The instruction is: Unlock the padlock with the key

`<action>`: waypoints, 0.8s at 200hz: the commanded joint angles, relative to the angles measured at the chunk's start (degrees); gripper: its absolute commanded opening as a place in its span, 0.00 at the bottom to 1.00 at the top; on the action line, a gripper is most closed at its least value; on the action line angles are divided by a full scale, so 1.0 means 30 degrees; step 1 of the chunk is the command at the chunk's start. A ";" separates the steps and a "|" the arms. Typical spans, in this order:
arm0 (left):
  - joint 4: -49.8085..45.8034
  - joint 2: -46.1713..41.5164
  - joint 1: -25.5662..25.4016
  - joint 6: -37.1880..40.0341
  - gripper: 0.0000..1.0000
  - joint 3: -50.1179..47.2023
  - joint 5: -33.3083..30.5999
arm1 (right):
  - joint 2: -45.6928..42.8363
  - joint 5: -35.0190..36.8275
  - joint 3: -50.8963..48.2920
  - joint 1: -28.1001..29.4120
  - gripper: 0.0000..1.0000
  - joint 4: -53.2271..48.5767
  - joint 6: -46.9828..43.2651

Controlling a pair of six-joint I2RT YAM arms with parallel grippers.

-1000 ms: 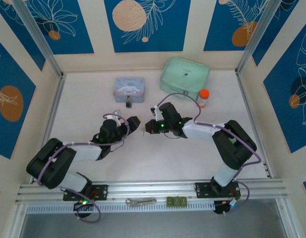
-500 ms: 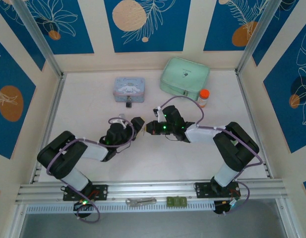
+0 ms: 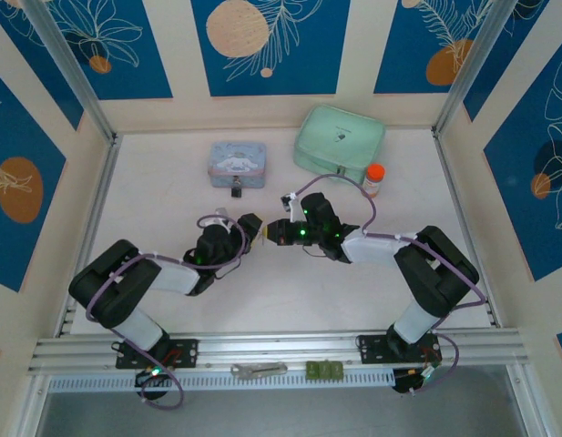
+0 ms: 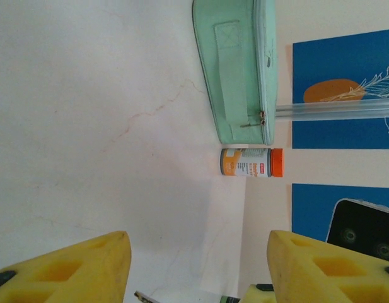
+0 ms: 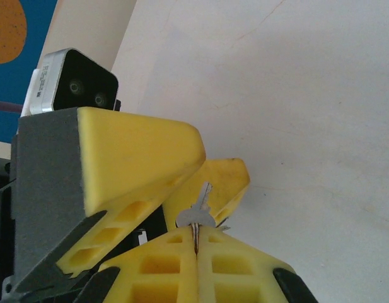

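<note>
My right gripper (image 5: 195,243) is shut on the bow of the small silvery key (image 5: 195,214), whose blade points away from it. The blade lies between the left gripper's yellow fingers (image 5: 137,158), which stand apart on either side of it. In the top view the left gripper (image 3: 254,229) and the right gripper (image 3: 274,233) meet tip to tip at mid-table. In the left wrist view the left gripper (image 4: 197,268) is open, with bare table between its pads. The tiny padlock (image 3: 236,190) lies in front of the pale blue tin (image 3: 237,162), apart from both grippers.
A mint green case (image 3: 339,141) sits at the back, with an orange-capped bottle (image 3: 374,179) beside it. Both also show in the left wrist view, the case (image 4: 235,69) above the bottle (image 4: 251,162). A silver tool (image 3: 259,370) lies on the front rail.
The left arm has reached forward, bringing its gripper up to the right gripper's tip, and its jaws have narrowed. The right gripper has barely moved, still holding the key.
</note>
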 commanded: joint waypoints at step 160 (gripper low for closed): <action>-0.3263 -0.1683 -0.0162 0.2480 0.42 0.1442 0.0128 | -0.0931 -0.0428 -0.0343 0.0109 0.00 0.0360 -0.0749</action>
